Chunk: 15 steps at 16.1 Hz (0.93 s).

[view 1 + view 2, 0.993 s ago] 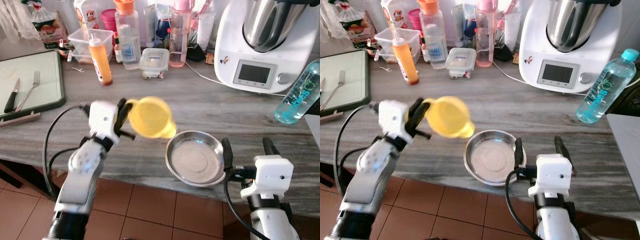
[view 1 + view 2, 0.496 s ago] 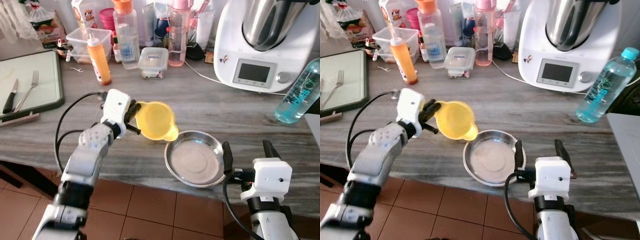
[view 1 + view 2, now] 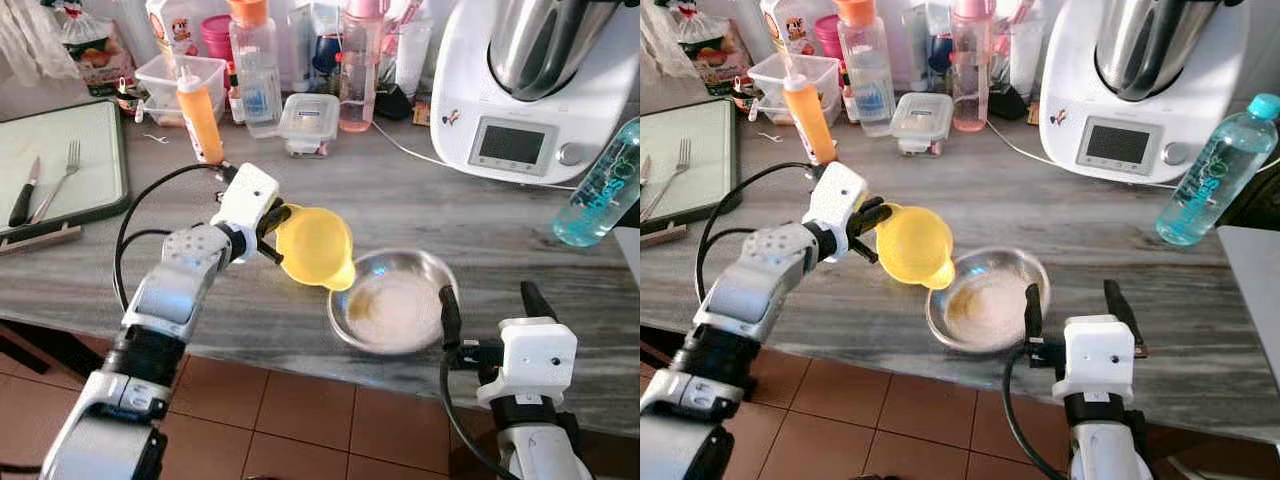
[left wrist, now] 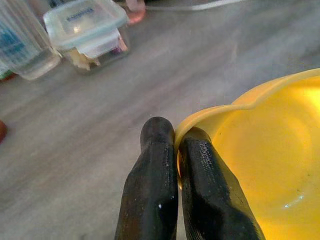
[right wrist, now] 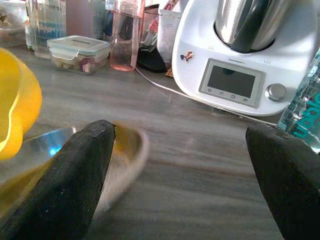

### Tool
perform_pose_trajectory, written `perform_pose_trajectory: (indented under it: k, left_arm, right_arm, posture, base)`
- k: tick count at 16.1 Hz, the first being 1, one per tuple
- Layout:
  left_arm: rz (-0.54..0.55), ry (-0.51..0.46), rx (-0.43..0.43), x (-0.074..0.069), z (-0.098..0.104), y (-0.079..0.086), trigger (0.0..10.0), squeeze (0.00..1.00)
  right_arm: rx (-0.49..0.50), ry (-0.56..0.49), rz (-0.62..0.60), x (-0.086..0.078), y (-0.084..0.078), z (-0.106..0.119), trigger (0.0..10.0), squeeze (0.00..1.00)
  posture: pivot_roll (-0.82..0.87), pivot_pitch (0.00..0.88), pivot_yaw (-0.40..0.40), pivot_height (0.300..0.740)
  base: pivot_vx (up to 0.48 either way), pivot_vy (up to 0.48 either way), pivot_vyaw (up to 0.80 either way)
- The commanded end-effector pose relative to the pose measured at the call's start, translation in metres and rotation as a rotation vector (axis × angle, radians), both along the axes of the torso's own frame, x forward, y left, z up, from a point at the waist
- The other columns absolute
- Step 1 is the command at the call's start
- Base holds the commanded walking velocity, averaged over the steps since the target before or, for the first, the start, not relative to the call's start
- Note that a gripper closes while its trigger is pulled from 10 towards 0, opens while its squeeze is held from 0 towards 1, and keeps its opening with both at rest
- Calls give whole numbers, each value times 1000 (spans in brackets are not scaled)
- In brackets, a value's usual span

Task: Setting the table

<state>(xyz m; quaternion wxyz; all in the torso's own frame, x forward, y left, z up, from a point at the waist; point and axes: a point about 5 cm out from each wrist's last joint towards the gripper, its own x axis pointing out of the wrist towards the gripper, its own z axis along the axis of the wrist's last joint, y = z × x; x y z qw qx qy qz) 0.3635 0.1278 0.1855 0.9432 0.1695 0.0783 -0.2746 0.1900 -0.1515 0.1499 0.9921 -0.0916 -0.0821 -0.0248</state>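
My left gripper point(image 3: 272, 228) is shut on the rim of a yellow cup point(image 3: 315, 245). It holds the cup tilted above the grey wooden counter point(image 3: 400, 215), its lip over the left edge of a steel bowl point(image 3: 400, 305). In the left wrist view both black fingers point(image 4: 155, 150) pinch the cup's rim point(image 4: 210, 117). The bowl looks blurred and sits near the counter's front edge. My right gripper point(image 3: 487, 302) is open at the front edge, just right of the bowl, with its left finger point(image 5: 80, 165) against the bowl's rim.
A dark-edged board point(image 3: 60, 165) at the left holds a fork point(image 3: 62, 175) and a knife. An orange sauce bottle point(image 3: 200, 115), a lidded container point(image 3: 307, 120) and other bottles line the back. A white kitchen machine point(image 3: 540, 90) and a blue water bottle point(image 3: 600, 185) stand on the right.
My left gripper has carried the yellow cup right, up to the bowl's left edge. The bowl has gone blurred and shifted slightly away from the front edge.
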Motion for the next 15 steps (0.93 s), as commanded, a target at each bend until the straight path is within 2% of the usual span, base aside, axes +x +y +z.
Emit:
perform_pose_trajectory:
  k: [1,11,15]
  left_arm:
    - [-5,35,45,1,-2,2,10000,0]
    - [27,-13,11,11,20,4,10000,0]
    - [9,-29,32,12,28,6,10000,0]
  right_arm:
    - [-3,-8,-3,-1,1,1,10000,0]
    - [-2,2,7,-1,3,-1,10000,0]
    - [-2,19,37,-3,3,-3,10000,0]
  posture:
    - [81,111,40,740]
    - [84,110,39,740]
    - [85,106,37,740]
  base:
    - [0,0,0]
    - [0,0,0]
    - [0,0,0]
